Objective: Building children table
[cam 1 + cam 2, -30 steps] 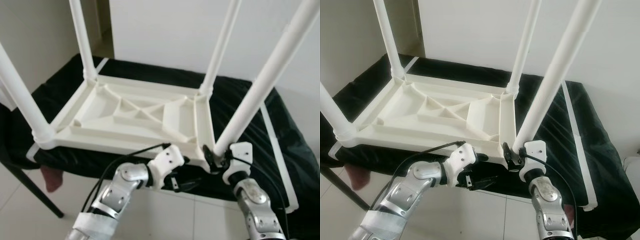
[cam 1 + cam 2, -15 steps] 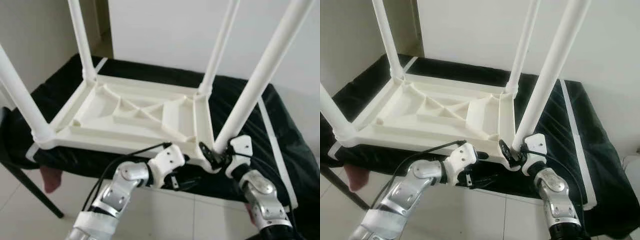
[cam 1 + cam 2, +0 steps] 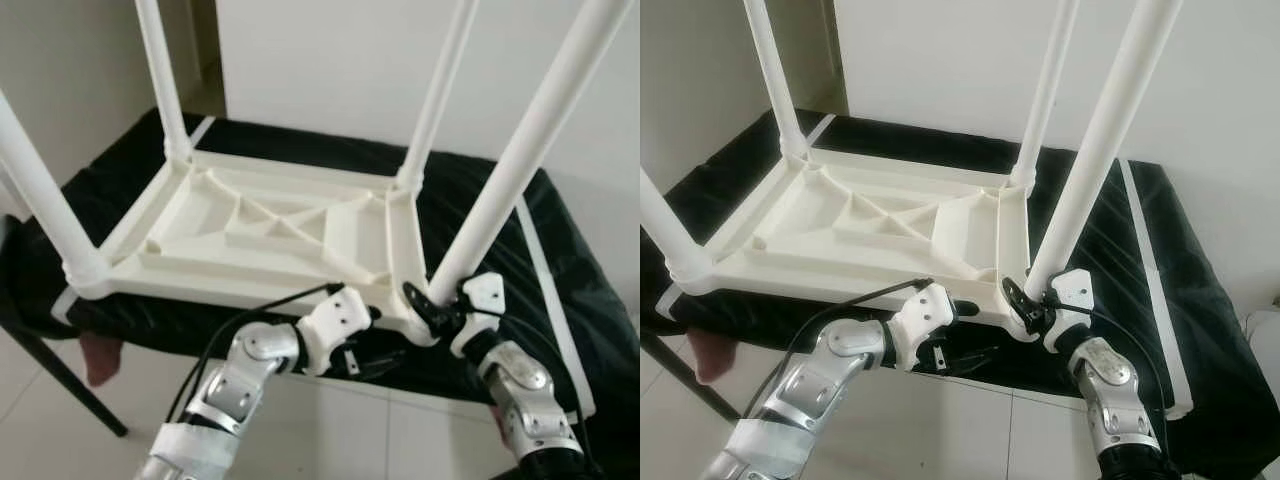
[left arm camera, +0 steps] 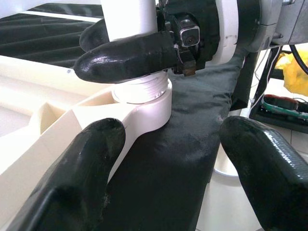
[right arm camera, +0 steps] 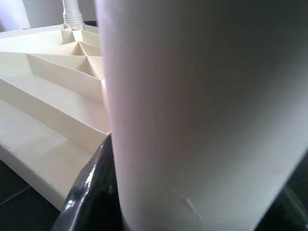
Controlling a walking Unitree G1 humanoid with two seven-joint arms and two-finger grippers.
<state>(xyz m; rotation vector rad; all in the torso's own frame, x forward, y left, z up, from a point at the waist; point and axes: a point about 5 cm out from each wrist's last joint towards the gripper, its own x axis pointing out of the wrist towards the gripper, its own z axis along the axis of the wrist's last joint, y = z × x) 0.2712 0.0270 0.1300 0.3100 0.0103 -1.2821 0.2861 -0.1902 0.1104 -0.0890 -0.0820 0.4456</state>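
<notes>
Fingers (image 4: 127,55) of the right gripper (image 3: 432,313) clasping the near right leg (image 3: 520,165) just above its threaded foot, right at the corner socket (image 4: 144,103) of the upturned white tabletop (image 3: 270,230). Leg's long axis rising steeply from that socket, leaning up and to the right of it. Left gripper (image 3: 362,358) hovering just beside the same socket, lower and to its left, fingers spread wide and grasping nothing. Right arm judged the nearer and the one doing the seating or twisting. Beyond the socket, tabletop lying underside-up on a black cloth (image 3: 480,215), the three other legs standing at its remaining corners. Seam between thread and socket partly masked by the dark fingers; leg tops cut off by the frame; whether fully seated, impossible to tell.
</notes>
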